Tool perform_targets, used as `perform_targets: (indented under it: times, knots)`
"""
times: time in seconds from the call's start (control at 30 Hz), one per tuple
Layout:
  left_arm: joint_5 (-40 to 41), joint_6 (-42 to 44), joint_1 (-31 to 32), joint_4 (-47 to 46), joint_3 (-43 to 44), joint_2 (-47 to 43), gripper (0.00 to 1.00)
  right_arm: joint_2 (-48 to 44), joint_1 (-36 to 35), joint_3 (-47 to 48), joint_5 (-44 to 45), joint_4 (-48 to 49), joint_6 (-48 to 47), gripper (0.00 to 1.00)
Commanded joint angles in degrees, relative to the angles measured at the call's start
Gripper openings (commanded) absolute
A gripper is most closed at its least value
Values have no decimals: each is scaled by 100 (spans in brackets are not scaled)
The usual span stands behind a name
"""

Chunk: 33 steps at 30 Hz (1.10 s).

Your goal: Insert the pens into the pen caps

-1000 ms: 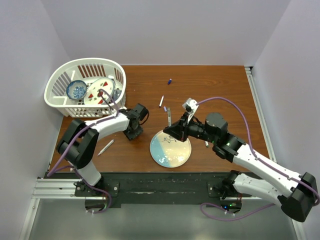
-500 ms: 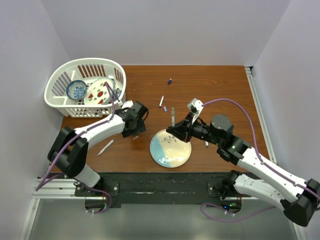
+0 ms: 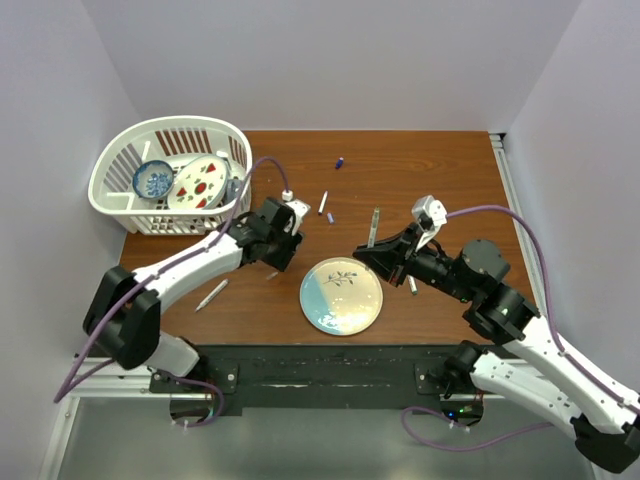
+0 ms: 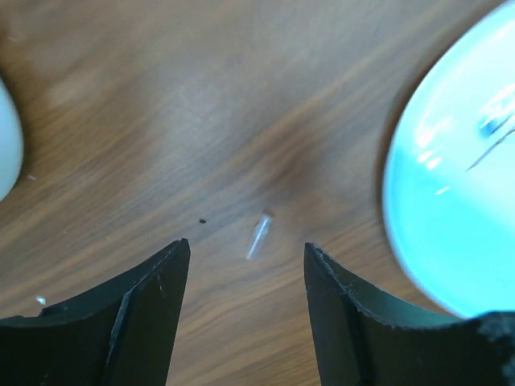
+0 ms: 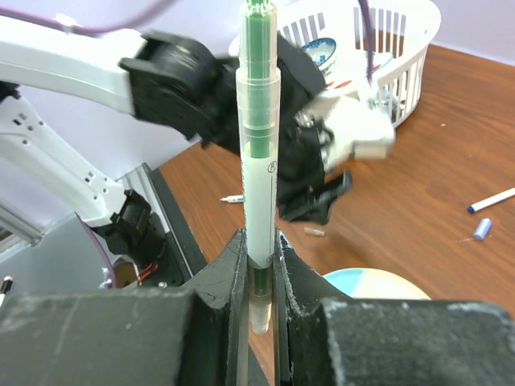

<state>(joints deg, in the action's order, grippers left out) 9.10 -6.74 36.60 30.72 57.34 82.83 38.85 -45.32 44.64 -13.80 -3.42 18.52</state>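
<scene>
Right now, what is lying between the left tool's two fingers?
A small pale tube-like piece lies on the wooden table, in the open left tool's gap, clear of both fingers. The left wrist view shows it.

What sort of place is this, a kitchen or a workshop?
Probably a robot test booth: a left arm and right arm bolted to a metal rail, plain walls boxing in a wooden table, props like a dish basket.

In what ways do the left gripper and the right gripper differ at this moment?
The left gripper stands open and empty; the right gripper is shut on a white-and-green pen. The left gripper faces down at the table, over a small clear piece; the right gripper holds its pen lifted off it. Both have black fingers.
</scene>
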Motion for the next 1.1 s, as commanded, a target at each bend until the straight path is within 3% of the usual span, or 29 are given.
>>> perform_targets:
  times: [0.0, 0.1, 0.27, 0.57, 0.8, 0.9, 1.07]
  knots:
    - [196, 1534, 58, 522, 14, 680, 62, -26, -12, 449, 185, -501, -156, 0]
    - [514, 1754, 58, 602, 14, 1042, 58, -149, -12, 431, 220, -528, -104, 0]
    - [-355, 2027, 58, 540, 128, 1332, 55, -273, -12, 405, 299, -598, -95, 0]
    - [-769, 2046, 40, 602, 304, 1798, 41, -299, -12, 396, 299, -590, -68, 0]
    - [-1138, 1835, -48, 786, 435, 2062, 24, -352, -12, 458, 317, -756, -112, 0]
    - [-1753, 1791, -65, 918, 523, 2115, 1, -475, -21, 475, 334, -835, -112, 0]
    - [-1948, 1352, -65, 708, 533, 1896, 0, -519, -12, 300, 220, -862, 28, 0]
